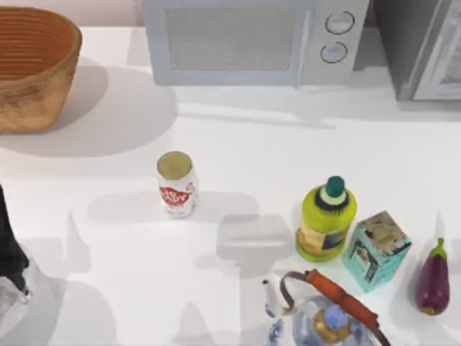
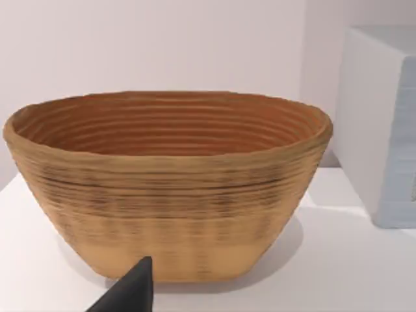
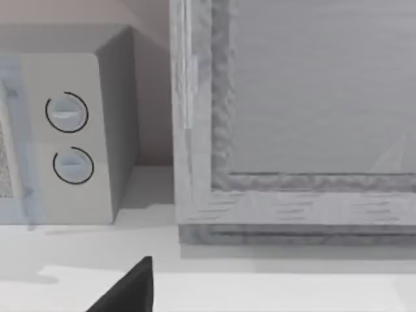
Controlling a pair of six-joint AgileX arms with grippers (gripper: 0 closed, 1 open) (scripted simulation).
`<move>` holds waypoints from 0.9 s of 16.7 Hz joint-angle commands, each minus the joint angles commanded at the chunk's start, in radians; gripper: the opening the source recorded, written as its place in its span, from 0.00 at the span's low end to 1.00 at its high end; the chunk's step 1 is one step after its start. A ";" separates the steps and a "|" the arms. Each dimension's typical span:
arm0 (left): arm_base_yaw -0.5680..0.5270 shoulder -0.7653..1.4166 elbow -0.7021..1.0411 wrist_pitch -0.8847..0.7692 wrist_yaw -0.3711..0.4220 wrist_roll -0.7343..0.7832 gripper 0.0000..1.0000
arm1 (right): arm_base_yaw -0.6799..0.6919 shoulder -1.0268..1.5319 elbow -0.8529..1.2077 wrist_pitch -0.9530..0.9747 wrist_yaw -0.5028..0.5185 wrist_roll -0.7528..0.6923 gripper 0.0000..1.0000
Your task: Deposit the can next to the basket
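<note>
Standing upright near the table's middle, the can [image 1: 176,184] has bare white surface all around it. The basket [image 1: 32,68] sits at the ten o'clock corner, cut by the table's left edge, with open room between it and the can. A microwave [image 1: 252,40] lines the twelve o'clock edge. At four to five o'clock crowd a bottle [image 1: 325,220], a carton [image 1: 376,250] and an eggplant [image 1: 433,277]. The left arm [image 1: 11,249] waits at eight o'clock; whether either gripper is spread cannot be told. The left wrist view faces the basket [image 2: 169,188].
</note>
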 joint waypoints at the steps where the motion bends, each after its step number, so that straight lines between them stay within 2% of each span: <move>1: 0.000 0.000 0.000 0.000 0.000 0.000 1.00 | 0.000 0.000 0.000 0.000 0.000 0.000 1.00; 4: 0.002 0.030 0.026 -0.020 0.001 0.016 1.00 | 0.000 0.000 0.000 0.000 0.000 0.000 1.00; 7: 0.012 0.154 0.132 -0.100 0.002 0.081 1.00 | 0.000 0.000 0.000 0.000 0.000 0.000 1.00; 15: 0.068 0.806 0.660 -0.502 0.000 0.405 1.00 | 0.000 0.000 0.000 0.000 0.000 0.000 1.00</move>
